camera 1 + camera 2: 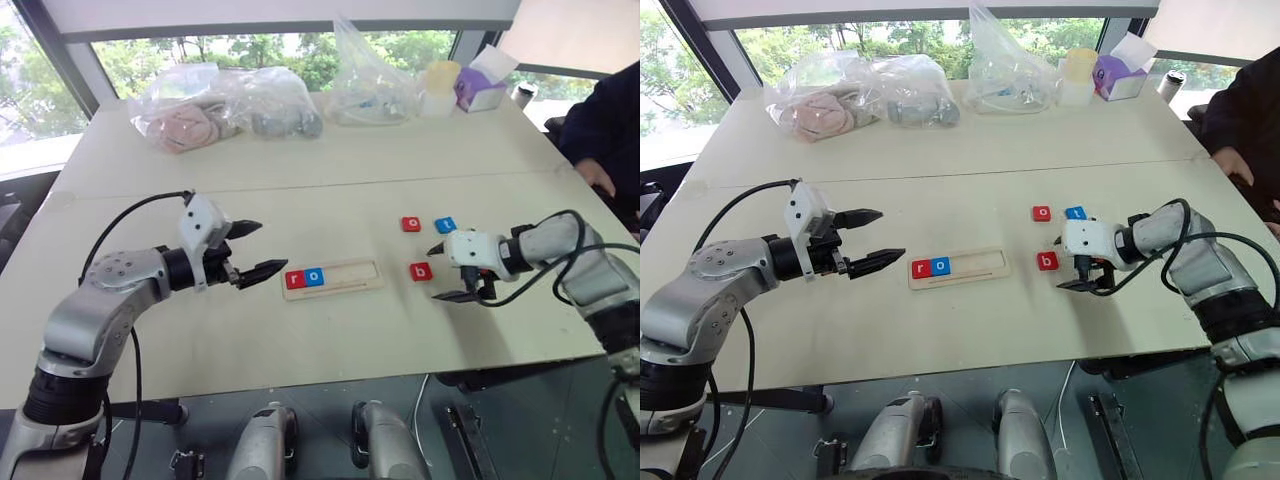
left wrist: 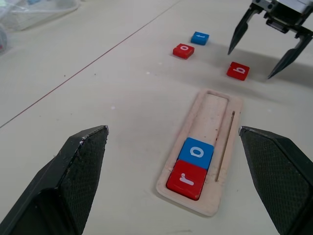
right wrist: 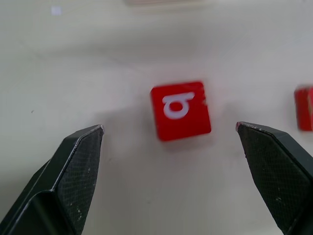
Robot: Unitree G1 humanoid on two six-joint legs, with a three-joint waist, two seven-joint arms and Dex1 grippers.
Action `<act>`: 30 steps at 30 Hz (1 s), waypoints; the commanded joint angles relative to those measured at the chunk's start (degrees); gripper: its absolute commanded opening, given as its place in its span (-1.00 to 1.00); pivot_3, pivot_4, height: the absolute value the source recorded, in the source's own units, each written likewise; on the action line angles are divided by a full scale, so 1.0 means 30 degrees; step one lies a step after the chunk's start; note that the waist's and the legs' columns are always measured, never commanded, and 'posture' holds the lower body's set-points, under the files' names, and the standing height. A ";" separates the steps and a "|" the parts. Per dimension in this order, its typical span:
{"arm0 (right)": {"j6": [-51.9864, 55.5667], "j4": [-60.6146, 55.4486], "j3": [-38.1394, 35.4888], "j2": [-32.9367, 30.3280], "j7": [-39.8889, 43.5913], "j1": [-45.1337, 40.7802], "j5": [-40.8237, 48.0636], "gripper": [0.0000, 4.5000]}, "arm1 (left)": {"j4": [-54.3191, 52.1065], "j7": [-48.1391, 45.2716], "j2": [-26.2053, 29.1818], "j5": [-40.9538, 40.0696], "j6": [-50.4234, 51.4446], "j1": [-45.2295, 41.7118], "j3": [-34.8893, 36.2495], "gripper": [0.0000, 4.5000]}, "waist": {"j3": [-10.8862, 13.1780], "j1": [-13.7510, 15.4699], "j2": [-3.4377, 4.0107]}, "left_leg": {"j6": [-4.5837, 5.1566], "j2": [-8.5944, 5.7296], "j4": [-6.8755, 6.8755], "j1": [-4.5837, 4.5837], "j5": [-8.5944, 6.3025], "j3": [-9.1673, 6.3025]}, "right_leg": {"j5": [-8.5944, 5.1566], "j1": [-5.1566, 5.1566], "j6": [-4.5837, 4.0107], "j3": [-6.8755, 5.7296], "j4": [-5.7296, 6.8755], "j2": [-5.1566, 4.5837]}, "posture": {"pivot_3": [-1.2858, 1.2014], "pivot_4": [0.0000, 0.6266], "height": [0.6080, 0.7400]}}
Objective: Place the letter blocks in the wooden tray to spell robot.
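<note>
Red "b" block (image 3: 180, 110) flat on table (image 1: 300, 200)

Matt board, pale wood, glossy tiles, textured black fingers

The tabletop (image 1: 300, 340) is smooth, matt, cream board. The wooden tray (image 2: 215, 117) is pale, unvarnished-looking wood with a fine grain; the red r block (image 2: 187, 179), blue o block (image 2: 196, 152) and red b block (image 3: 180, 110) look like smooth, slightly glossy painted or plastic tiles. The left gripper's fingers (image 2: 73, 186) are black with a finely dimpled, matt face. Along the far edge, bags (image 1: 225, 100) are clear, crinkled, shiny plastic film.
</note>
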 commanded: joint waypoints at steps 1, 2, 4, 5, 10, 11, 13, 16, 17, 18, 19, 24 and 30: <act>-0.0586 0.1233 -0.0648 0.0472 0.0984 -0.0664 0.0234 0.98 | -0.0867 0.0110 0.0325 -0.0277 0.0072 -0.0036 0.0654 1.00 | 0.0004 0.0080 -0.0005 | 0.0000 -0.0001 0.0005 -0.0001 0.0000 -0.0004 | 0.0003 0.0003 -0.0005 -0.0001 0.0000 -0.0002 | 0.03 -0.52 0.77; -0.0446 0.1510 -0.0736 0.0712 0.1249 -0.0760 0.0365 0.98 | -0.0945 0.0143 0.0366 -0.0294 0.0111 0.0016 0.0691 1.00 | 0.0004 0.0118 -0.0006 | 0.0000 -0.0001 0.0012 -0.0002 0.0000 -0.0006 | 0.0003 0.0008 -0.0006 -0.0001 0.0000 -0.0005 | 0.03 -0.52 0.77; -0.0407 0.1968 -0.0836 0.1052 0.1559 -0.0898 0.0364 0.98 | -0.1063 0.0196 0.0434 -0.0330 0.0173 0.0095 0.0760 1.00 | 0.0004 0.0119 -0.0006 | 0.0001 -0.0004 0.0027 -0.0002 -0.0001 -0.0005 | 0.0004 0.0016 -0.0007 -0.0002 -0.0002 -0.0011 | 0.03 -0.52 0.77; -0.0379 0.2360 -0.0856 0.1239 0.1672 -0.1015 0.0276 0.98 | -0.1121 0.0227 0.0456 -0.0343 0.0232 0.0115 0.0795 1.00 | 0.0004 0.0104 -0.0007 | 0.0001 -0.0004 0.0031 -0.0002 -0.0002 -0.0004 | 0.0005 0.0019 -0.0008 -0.0002 -0.0002 -0.0013 | 0.03 -0.52 0.77; -0.1066 0.3824 -0.0869 0.1736 0.1771 -0.1525 -0.0422 0.98 | -0.1284 0.0306 0.0587 -0.0338 0.0401 0.0174 0.0883 1.00 | 0.0004 0.0037 -0.0006 | -0.0002 -0.0003 0.0036 0.0006 -0.0001 -0.0012 | 0.0016 0.0022 -0.0027 -0.0003 0.0004 -0.0011 | 0.03 -0.52 0.77; -0.1209 0.4181 -0.0859 0.1816 0.1771 -0.1673 -0.0579 0.98 | -0.1297 0.0345 0.0595 -0.0334 0.0428 0.0144 0.0856 1.00 | 0.0004 0.0027 -0.0006 | -0.0002 -0.0003 0.0037 0.0006 -0.0001 -0.0012 | 0.0018 0.0023 -0.0029 -0.0003 0.0004 -0.0011 | 0.03 -0.52 0.77; -0.1451 0.4702 -0.0880 0.1943 0.1791 -0.1870 -0.0802 0.98 | -0.1324 0.0401 0.0607 -0.0347 0.0454 0.0108 0.0822 1.00 | 0.0004 0.0016 -0.0006 | -0.0003 -0.0003 0.0040 0.0010 0.0000 -0.0009 | 0.0021 0.0025 -0.0033 -0.0003 0.0005 -0.0011 | 0.03 -0.52 0.77; -0.1945 0.5489 -0.0816 0.2174 0.1542 -0.2191 -0.1280 0.98 | -0.1370 0.0478 0.0583 -0.0359 0.0510 0.0036 0.0769 1.00 | 0.0004 0.0013 -0.0007 | -0.0005 -0.0003 0.0050 0.0019 0.0001 -0.0008 | 0.0026 0.0035 -0.0038 -0.0003 0.0007 -0.0010 | 0.03 -0.52 0.77; -0.1854 0.5664 -0.0879 0.2333 0.1547 -0.2316 -0.1268 0.88 | -0.1382 0.0499 0.0574 -0.0362 0.0531 0.0018 0.0770 1.00 | 0.0004 0.0019 -0.0007 | -0.0005 -0.0003 0.0053 0.0025 0.0001 -0.0007 | 0.0027 0.0044 -0.0039 -0.0003 0.0007 -0.0010 | 0.03 -0.52 0.77; -0.1752 0.5791 -0.0937 0.2473 0.1591 -0.2420 -0.1233 0.75 | -0.1390 0.0510 0.0572 -0.0360 0.0540 0.0018 0.0778 1.00 | 0.0004 0.0020 -0.0007 | -0.0005 -0.0003 0.0054 0.0030 0.0002 -0.0008 | 0.0028 0.0050 -0.0041 -0.0003 0.0007 -0.0010 | 0.03 -0.52 0.77; -0.1660 0.5889 -0.0957 0.2583 0.1653 -0.2509 -0.1232 0.60 | -0.1399 0.0525 0.0583 -0.0351 0.0552 0.0024 0.0788 1.00 | 0.0004 0.0009 -0.0007 | -0.0005 -0.0003 0.0056 0.0041 0.0002 -0.0008 | 0.0028 0.0061 -0.0041 -0.0003 0.0008 -0.0010 | 0.03 -0.52 0.77; -0.1025 0.5862 -0.1165 0.2895 0.1967 -0.2680 -0.1050 -0.50 | -0.1498 0.0578 0.0674 -0.0407 0.0578 0.0160 0.0913 1.00 | 0.0004 -0.0018 -0.0007 | -0.0009 0.0001 0.0057 0.0061 0.0003 -0.0007 | 0.0033 0.0072 -0.0050 -0.0002 0.0022 -0.0012 | 0.03 -0.52 0.77; 0.2507 0.1816 -0.2015 0.3930 0.2696 -0.3002 0.0729 -0.49 | -0.1229 0.0529 0.0704 -0.0303 0.0338 0.0230 0.0917 1.00 | 0.0016 -0.0028 0.0013 | -0.0016 0.0012 0.0055 0.0062 0.0007 0.0001 | 0.0039 0.0054 -0.0050 0.0000 0.0049 -0.0010 | 0.03 -0.52 0.77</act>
